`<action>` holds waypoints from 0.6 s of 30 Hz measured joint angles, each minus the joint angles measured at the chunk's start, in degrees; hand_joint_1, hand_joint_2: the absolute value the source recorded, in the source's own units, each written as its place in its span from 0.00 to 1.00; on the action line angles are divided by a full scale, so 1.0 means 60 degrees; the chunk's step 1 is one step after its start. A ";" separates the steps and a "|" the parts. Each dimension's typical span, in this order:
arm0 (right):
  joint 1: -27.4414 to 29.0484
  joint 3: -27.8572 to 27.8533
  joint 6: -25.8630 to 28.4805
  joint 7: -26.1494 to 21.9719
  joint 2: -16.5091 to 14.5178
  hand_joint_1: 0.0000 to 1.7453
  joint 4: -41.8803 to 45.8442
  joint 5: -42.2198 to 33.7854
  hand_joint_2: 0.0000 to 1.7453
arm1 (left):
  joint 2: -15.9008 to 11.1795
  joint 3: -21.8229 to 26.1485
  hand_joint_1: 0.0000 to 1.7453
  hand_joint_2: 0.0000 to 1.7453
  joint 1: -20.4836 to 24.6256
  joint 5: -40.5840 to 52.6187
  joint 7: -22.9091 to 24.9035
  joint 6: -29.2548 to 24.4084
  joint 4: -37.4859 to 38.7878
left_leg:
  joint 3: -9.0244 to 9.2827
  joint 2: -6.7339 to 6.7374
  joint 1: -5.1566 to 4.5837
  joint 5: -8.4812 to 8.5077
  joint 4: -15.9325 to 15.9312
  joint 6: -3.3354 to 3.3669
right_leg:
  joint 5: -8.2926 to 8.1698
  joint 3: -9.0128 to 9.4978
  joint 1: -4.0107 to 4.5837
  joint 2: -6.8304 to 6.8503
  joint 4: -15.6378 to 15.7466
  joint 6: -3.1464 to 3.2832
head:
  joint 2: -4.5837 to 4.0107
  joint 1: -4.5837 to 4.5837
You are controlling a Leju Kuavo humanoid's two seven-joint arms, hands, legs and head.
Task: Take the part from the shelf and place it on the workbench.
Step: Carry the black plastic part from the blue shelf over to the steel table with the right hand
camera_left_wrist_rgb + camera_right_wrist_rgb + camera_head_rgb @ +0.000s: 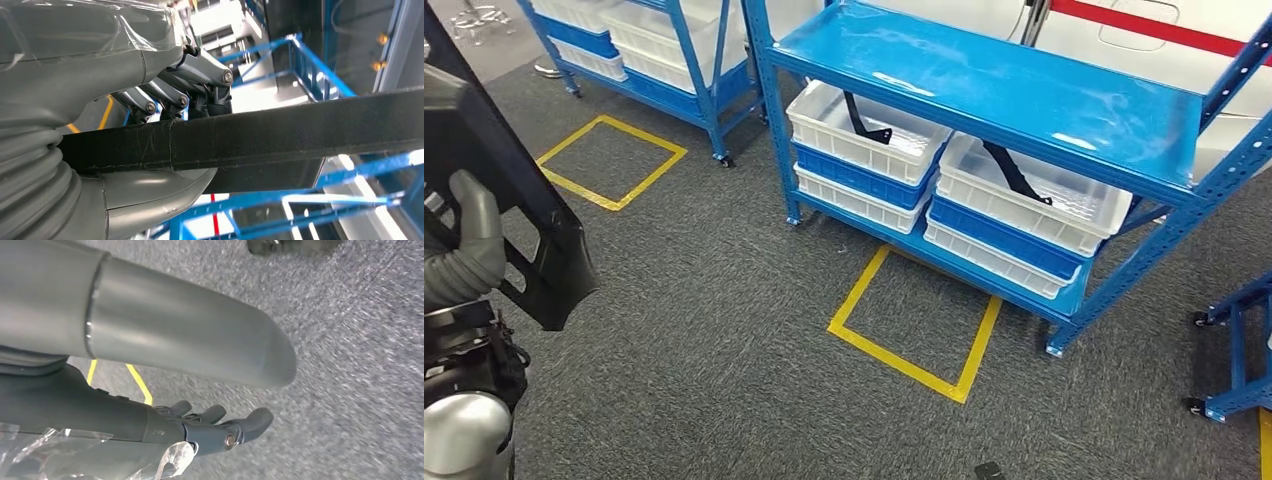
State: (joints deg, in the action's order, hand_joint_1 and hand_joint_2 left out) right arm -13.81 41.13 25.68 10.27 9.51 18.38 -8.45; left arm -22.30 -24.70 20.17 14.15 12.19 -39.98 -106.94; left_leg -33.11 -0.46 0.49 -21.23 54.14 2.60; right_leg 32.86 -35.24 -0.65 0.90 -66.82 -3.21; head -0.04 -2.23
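A large flat black part point(539, 235) stands up at the left edge of the head view, held by my left hand point(472, 240), whose grey thumb presses on its face. In the left wrist view the part point(280, 137) runs as a dark bar across the picture, pinched between the thumb and the dark fingers point(200, 75) of my left hand point(150, 100). My right hand point(215, 426) hangs over the grey carpet with its fingers apart and nothing in it.
A blue shelf rack point(984, 85) stands ahead with white and blue bins point(864, 150); two hold black parts point(1016, 172). A second rack point(654, 50) is at the back left. Yellow tape squares point(914, 320) mark the carpet. A blue wheeled frame point(1239, 350) stands at the right.
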 joint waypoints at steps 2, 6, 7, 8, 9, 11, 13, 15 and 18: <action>0.0006 0.0000 -0.0039 0.0034 0.0015 0.00 0.0000 0.0055 0.00 | 0.0001 -0.0025 1.00 1.00 -0.0001 0.0043 -0.0024 0.0077 -0.0025 | -0.0035 -0.0261 0.0005 0.0027 0.0004 0.0018 | 0.0254 -0.0446 -0.0005 -0.0093 -0.0929 -0.0020 | 0.0000 0.0001; 0.0003 0.0000 -0.0117 0.0077 0.0032 0.00 0.0000 0.0133 0.00 | 0.0002 -0.0061 1.00 1.00 0.0053 0.0127 -0.0077 0.0128 -0.0121 | -0.0066 -0.0792 0.0060 0.0081 0.0035 -0.0076 | -0.0902 0.0496 -0.0089 -0.0590 0.1117 -0.0007 | 0.0000 0.0001; -0.0002 -0.0001 -0.0131 0.0088 0.0040 0.00 0.0000 0.0154 0.00 | 0.0003 -0.0064 1.00 1.00 0.0087 0.0141 -0.0094 0.0141 -0.0147 | -0.0098 -0.0894 0.0066 0.0102 0.0043 -0.0129 | -0.1086 0.0726 -0.0106 -0.0797 0.1635 0.0009 | 0.0000 0.0000; -0.0021 -0.0002 -0.0144 0.0099 0.0047 0.00 0.0000 0.0176 0.00 | 0.0003 -0.0066 1.00 1.00 0.0120 0.0153 -0.0109 0.0164 -0.0171 | -0.0135 -0.0998 0.0071 0.0130 0.0041 -0.0193 | -0.1157 0.0845 -0.0102 -0.0933 0.1921 0.0033 | 0.0000 -0.0005; -0.0052 -0.0002 -0.0150 0.0106 0.0050 0.00 0.0001 0.0197 0.00 | 0.0004 -0.0068 1.00 1.00 0.0142 0.0163 -0.0120 0.0185 -0.0194 | -0.0174 -0.1099 0.0083 0.0166 0.0025 -0.0267 | -0.1150 0.0866 -0.0071 -0.0936 0.1997 0.0069 | 0.0000 -0.0009; -0.0122 -0.0001 -0.0153 0.0109 0.0045 0.00 0.0015 0.0222 0.00 | 0.0000 -0.0064 1.00 1.00 0.0155 0.0174 -0.0122 0.0207 -0.0230 | -0.0241 -0.1175 0.0119 0.0201 0.0024 -0.0382 | -0.1210 0.0874 -0.0070 -0.0684 0.2043 0.0190 | 0.0000 -0.0020; -0.0141 -0.0002 -0.0151 0.0103 0.0043 0.00 0.0034 0.0248 0.00 | -0.0008 -0.0056 1.00 1.00 0.0180 0.0182 -0.0119 0.0192 -0.0267 | -0.0524 -0.0747 0.0106 -0.0132 0.0582 -0.0442 | -0.1269 0.0894 -0.0108 -0.0407 0.2110 0.0314 | 0.0000 -0.0049; -0.0118 -0.0003 -0.0149 0.0102 0.0057 0.00 0.0040 0.0281 0.00 | -0.0015 -0.0053 1.00 1.00 0.0199 0.0193 -0.0112 0.0167 -0.0299 | -0.1135 -0.0234 0.0101 -0.0801 0.1918 -0.0495 | -0.1274 0.0892 -0.0093 -0.0130 0.2123 0.0370 | 0.0000 -0.0079; -0.0096 -0.0004 -0.0149 0.0115 0.0089 0.00 0.0041 0.0302 0.00 | -0.0016 -0.0051 1.00 1.00 0.0162 0.0206 -0.0101 0.0142 -0.0308 | -0.1582 -0.0052 0.0177 -0.1081 0.2970 -0.0589 | -0.1253 0.0891 -0.0085 0.0277 0.2119 0.0359 | 0.0000 -0.0083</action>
State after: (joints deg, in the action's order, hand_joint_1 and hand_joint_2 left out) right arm -14.39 41.11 24.79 10.96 10.05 18.63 -6.63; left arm -22.40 -25.00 21.14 15.39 11.58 -39.13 -108.78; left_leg -42.60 -0.77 1.56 -27.72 71.96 -0.94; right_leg 25.34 -29.90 -1.16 2.57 -54.11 -1.06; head -0.04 -2.73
